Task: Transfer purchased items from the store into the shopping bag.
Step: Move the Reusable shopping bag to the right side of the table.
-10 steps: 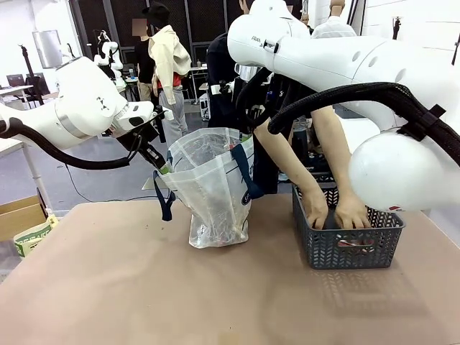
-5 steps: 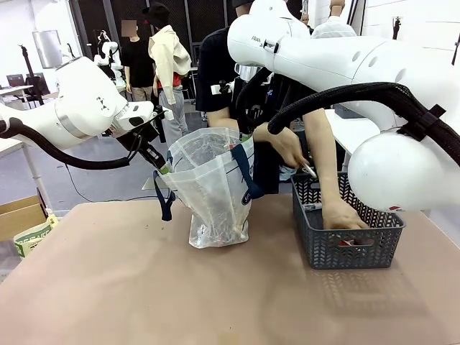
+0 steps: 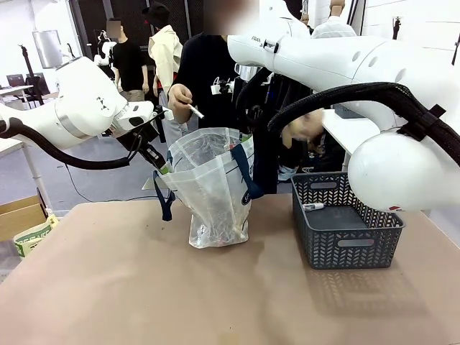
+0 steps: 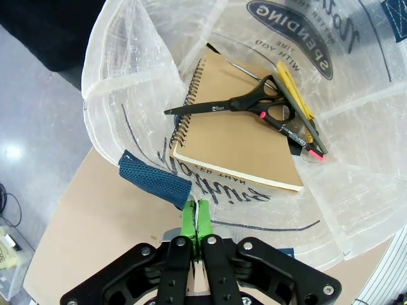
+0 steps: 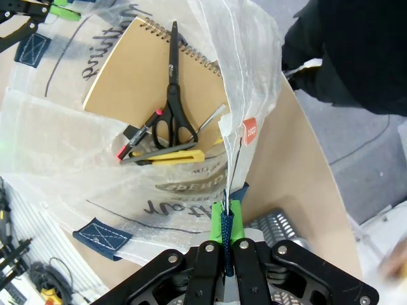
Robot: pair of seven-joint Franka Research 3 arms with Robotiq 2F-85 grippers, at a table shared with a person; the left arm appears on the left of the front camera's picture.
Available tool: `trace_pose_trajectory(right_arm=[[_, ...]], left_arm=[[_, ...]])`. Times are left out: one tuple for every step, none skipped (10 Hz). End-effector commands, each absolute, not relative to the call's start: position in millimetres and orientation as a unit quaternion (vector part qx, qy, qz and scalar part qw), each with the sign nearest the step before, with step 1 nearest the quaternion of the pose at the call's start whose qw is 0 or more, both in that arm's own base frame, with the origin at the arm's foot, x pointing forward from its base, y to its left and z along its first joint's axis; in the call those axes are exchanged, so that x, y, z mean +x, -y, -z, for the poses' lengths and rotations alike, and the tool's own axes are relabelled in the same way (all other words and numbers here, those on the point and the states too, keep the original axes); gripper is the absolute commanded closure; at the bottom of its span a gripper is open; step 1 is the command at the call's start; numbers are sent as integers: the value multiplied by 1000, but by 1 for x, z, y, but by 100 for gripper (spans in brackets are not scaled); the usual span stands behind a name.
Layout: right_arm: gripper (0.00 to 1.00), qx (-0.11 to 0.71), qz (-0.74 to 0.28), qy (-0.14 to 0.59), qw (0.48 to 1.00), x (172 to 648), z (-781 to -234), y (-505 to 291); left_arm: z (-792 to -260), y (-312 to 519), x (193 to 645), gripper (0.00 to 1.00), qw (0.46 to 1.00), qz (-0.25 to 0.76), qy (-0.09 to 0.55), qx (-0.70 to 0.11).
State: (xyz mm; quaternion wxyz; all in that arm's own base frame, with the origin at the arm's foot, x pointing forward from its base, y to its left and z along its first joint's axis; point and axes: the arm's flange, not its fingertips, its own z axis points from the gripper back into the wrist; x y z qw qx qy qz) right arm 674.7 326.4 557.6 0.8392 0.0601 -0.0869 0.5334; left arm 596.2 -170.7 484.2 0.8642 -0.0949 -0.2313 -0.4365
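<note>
On the brown table (image 3: pixel 108 287), front view: one translucent whitish crinkly plastic shopping bag (image 3: pixel 212 190) with navy handles, upright, mouth spread wide between two grippers.

At the left gripper (image 4: pixel 196 215): green pads pressed together, pinching the bag's rim just beside one navy strap (image 4: pixel 154 181). At the right gripper (image 5: pixel 227 219): pads likewise closed, pinching rim and strap together on the opposite side.

Inside the bag, counted from the wrist views: at least five items. One tan spiral-bound notebook (image 4: pixel 241 136), lowest; one pair of black scissors (image 4: pixel 235 103) lying across it; one slim yellow cutter-like tool (image 4: pixel 292 86) and one black marker (image 4: pixel 304 141) with a pink tip, both touching the scissors' handles; one thin silvery pen-like item.

Near the bag, on the robot's right: one dark grey lattice-sided plastic basket (image 3: pixel 345 244). Inside, one small white tube-like item (image 3: pixel 313 206) by the far left wall; other contents not made out.

Above the bag's mouth: one hand (image 3: pixel 180 97) of the person, holding one thin white pen-like item (image 3: pixel 194 111), not yet in the bag. Above the basket: a second hand (image 3: pixel 302 129), motion-blurred; impossible to tell whether holding anything.
</note>
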Motion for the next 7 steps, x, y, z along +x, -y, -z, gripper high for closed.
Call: trace_pose_trajectory(right_arm=[[100, 56, -534, 87, 839, 674, -559, -327], [100, 56, -534, 87, 839, 674, -559, -327], [100, 56, -534, 87, 839, 674, -559, -327], [100, 56, -534, 87, 839, 674, -559, -327], [100, 56, -534, 87, 839, 674, -559, -327], [100, 56, -534, 87, 839, 674, -559, -327], [100, 56, -534, 87, 839, 674, -559, -327]], left_arm=[[-485, 168, 597, 100, 865, 434, 235, -93], [-485, 168, 597, 100, 865, 434, 235, -93], [-485, 168, 597, 100, 865, 434, 235, -93], [-485, 168, 597, 100, 865, 434, 235, -93], [-485, 168, 597, 100, 865, 434, 235, -93], [-485, 168, 597, 100, 865, 434, 235, -93], [-485, 168, 597, 100, 865, 434, 235, -93]])
